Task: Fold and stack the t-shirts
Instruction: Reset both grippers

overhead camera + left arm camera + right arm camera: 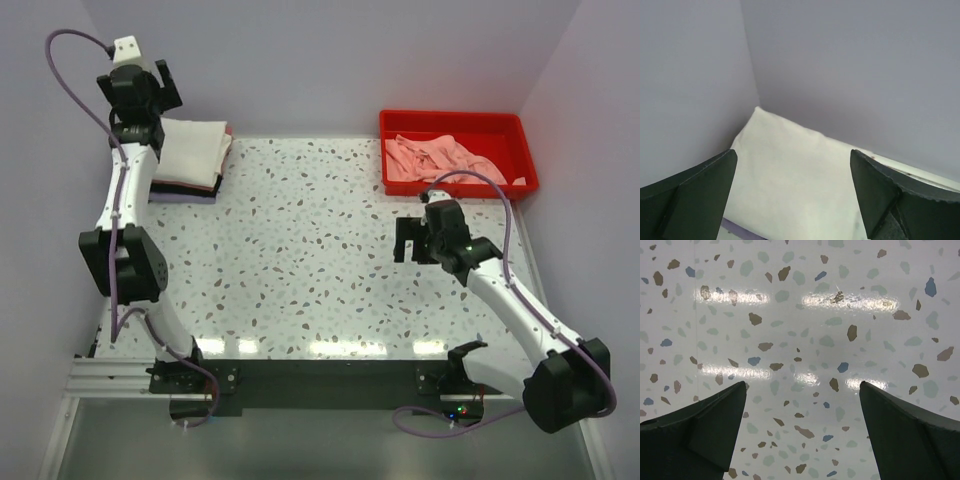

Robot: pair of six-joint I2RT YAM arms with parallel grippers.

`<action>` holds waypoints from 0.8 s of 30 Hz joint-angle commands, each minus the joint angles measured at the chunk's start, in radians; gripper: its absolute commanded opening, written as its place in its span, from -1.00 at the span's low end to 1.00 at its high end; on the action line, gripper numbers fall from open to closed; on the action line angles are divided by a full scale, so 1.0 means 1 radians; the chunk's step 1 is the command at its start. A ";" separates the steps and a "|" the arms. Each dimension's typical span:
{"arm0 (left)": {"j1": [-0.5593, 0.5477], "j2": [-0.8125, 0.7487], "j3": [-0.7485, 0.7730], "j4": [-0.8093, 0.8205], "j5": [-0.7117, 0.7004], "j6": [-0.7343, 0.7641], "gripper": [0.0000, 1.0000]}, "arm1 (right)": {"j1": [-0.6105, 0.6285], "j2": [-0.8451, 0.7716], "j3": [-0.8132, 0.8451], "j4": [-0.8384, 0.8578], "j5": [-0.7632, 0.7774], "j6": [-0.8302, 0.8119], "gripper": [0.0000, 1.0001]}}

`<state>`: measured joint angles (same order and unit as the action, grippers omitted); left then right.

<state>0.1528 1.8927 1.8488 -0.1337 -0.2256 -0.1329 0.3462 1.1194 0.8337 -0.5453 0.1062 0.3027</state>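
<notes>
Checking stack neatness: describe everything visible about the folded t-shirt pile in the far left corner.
The folded pile sits flat on the table against the back wall. Its top shirt is smooth cream-white cotton; black, red and lavender edges peek out beneath. The left arm crosses its left side, and the open left end effector hangs above it.

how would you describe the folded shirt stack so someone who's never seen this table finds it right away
Start at the speckled table and go to its far left corner. The folded stack sits there. Unlike the crumpled pink shirts in the red tray at the far right, it is a neat flat pile, white on top with darker layers beneath.
</notes>
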 commanded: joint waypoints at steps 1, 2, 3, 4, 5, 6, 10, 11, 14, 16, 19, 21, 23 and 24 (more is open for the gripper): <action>-0.122 -0.141 -0.045 -0.064 -0.064 -0.060 1.00 | -0.004 -0.050 0.016 0.022 -0.011 0.010 0.98; -0.143 -0.158 -0.062 -0.119 -0.116 -0.080 1.00 | -0.003 -0.052 0.019 0.022 -0.023 0.010 0.98; -0.179 -0.179 -0.075 -0.147 -0.126 -0.111 1.00 | -0.004 -0.049 0.021 0.019 -0.034 0.009 0.98; -0.186 -0.225 -0.097 -0.194 -0.101 -0.150 1.00 | -0.004 -0.050 0.021 0.018 -0.046 0.007 0.98; -0.191 -0.250 -0.150 -0.205 -0.065 -0.213 1.00 | -0.004 -0.050 0.021 0.018 -0.063 0.007 0.98; -0.199 -0.277 -0.187 -0.213 -0.031 -0.238 1.00 | -0.003 -0.058 0.018 0.021 -0.075 -0.005 0.98; -0.246 -0.473 -0.437 -0.181 -0.024 -0.347 1.00 | -0.003 -0.099 -0.011 0.041 -0.105 -0.002 0.98; -0.259 -0.504 -0.530 -0.161 -0.032 -0.385 1.00 | -0.004 -0.108 -0.018 0.045 -0.105 -0.001 0.98; -0.324 -0.596 -0.673 -0.174 -0.064 -0.442 1.00 | -0.003 -0.128 -0.027 0.044 -0.105 0.004 0.98; -0.389 -0.653 -0.733 -0.202 -0.086 -0.470 1.00 | -0.004 -0.141 -0.034 0.047 -0.123 0.009 0.98; -0.498 -0.730 -0.851 -0.251 -0.135 -0.508 1.00 | -0.004 -0.153 -0.053 0.048 -0.109 0.022 0.98; -0.571 -0.773 -0.943 -0.270 -0.159 -0.580 1.00 | -0.003 -0.165 -0.073 0.059 -0.109 0.035 0.98; -0.651 -0.829 -1.023 -0.270 -0.168 -0.615 1.00 | -0.003 -0.174 -0.079 0.059 -0.109 0.042 0.98; -0.679 -0.855 -1.043 -0.279 -0.181 -0.632 1.00 | -0.003 -0.179 -0.088 0.059 -0.109 0.047 0.98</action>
<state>-0.4538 1.1133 0.8631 -0.3935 -0.3378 -0.6571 0.3458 0.9684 0.7620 -0.5186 0.0071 0.3241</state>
